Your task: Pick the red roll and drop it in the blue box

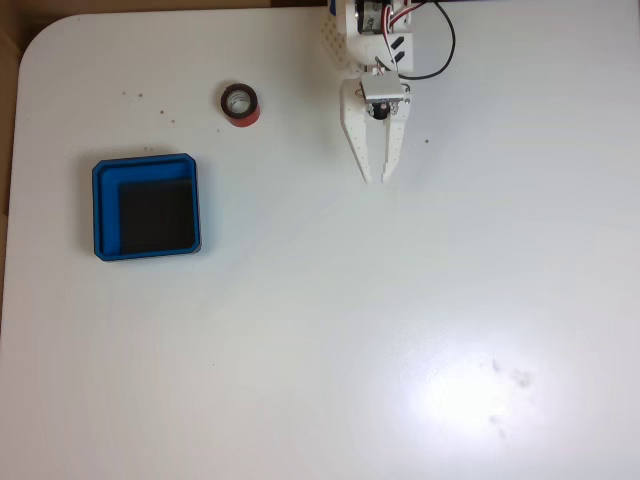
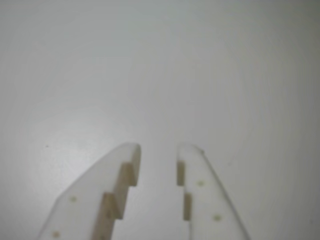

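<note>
- in the fixed view, a white table [image 1: 350, 330] is seen from above, with the white arm [image 1: 372, 30] entering at the top edge, right of centre.
- the gripper [image 1: 377, 178] is pointed down the picture, its two white fingers narrowing to tips that are set close together with a slim gap between them; nothing is held.
- in the wrist view, the gripper [image 2: 158, 150] is shown from behind, its fingers slightly parted over bare table [image 2: 160, 65], with stepped inner faces visible and nothing between them.
- the red roll [image 1: 240, 104] is seen in the fixed view resting on the table to the left of the gripper, well apart from it, its dark ring face and pale core turned upward.
- the blue box [image 1: 146, 207] is placed lower and further left, near the table's left edge, with its black floor uncovered.
- the roll is found outside the box, above and to the right of it, not touching its rim.
- a black cable [image 1: 445, 45] is looped beside the arm's upper part.
</note>
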